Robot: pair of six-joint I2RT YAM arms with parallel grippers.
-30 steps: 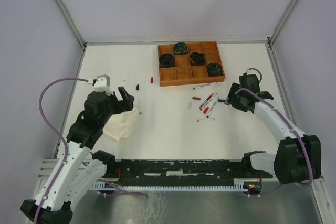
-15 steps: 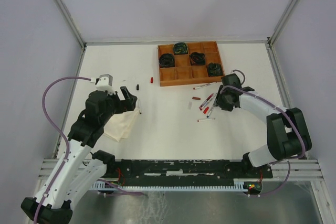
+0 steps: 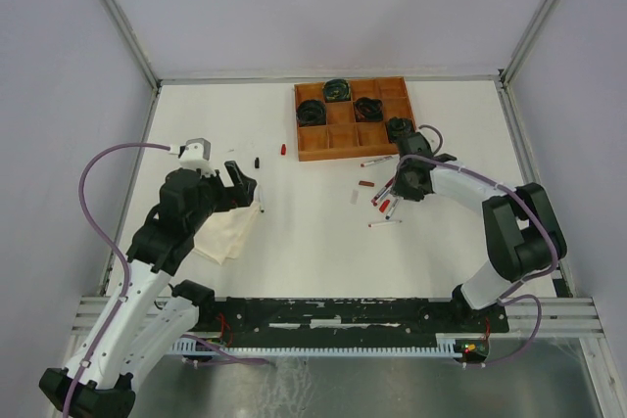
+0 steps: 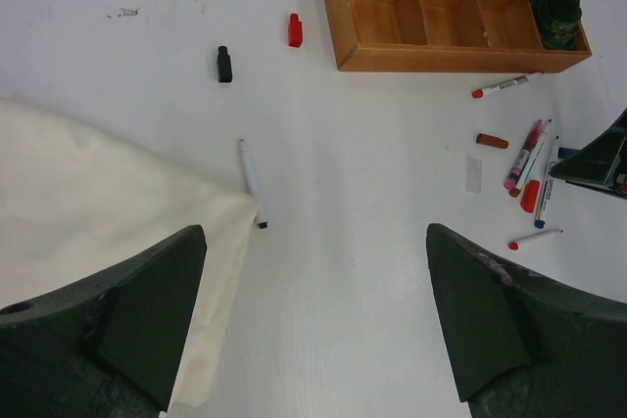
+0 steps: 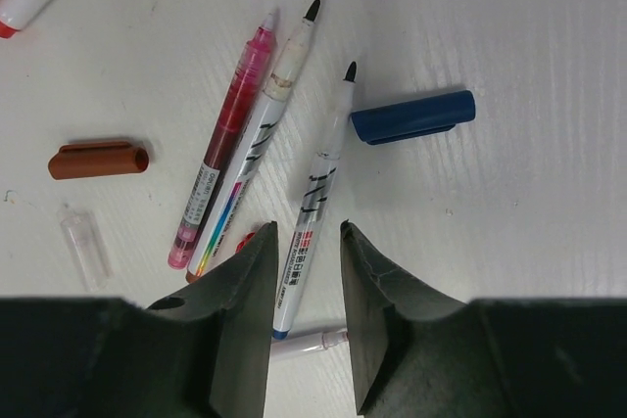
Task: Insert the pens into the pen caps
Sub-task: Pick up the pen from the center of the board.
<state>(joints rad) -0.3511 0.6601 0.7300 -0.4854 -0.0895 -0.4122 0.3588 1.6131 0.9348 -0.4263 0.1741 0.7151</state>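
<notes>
Fingers first, from above: left fingers (image 3: 238, 178) spread wide over the counter (image 3: 313, 252), well left of the wooden tray (image 3: 358, 154); right fingers (image 3: 402, 183) low over the pens (image 3: 389, 195) just in front of it. Left wrist: a black-tipped pen (image 4: 250, 178) lies at the cream cloth's (image 4: 88, 203) edge. Right wrist: fingers narrowly astride a white pen (image 5: 318, 193), counter showing either side, blue cap (image 5: 411, 116) beside its tip.
</notes>
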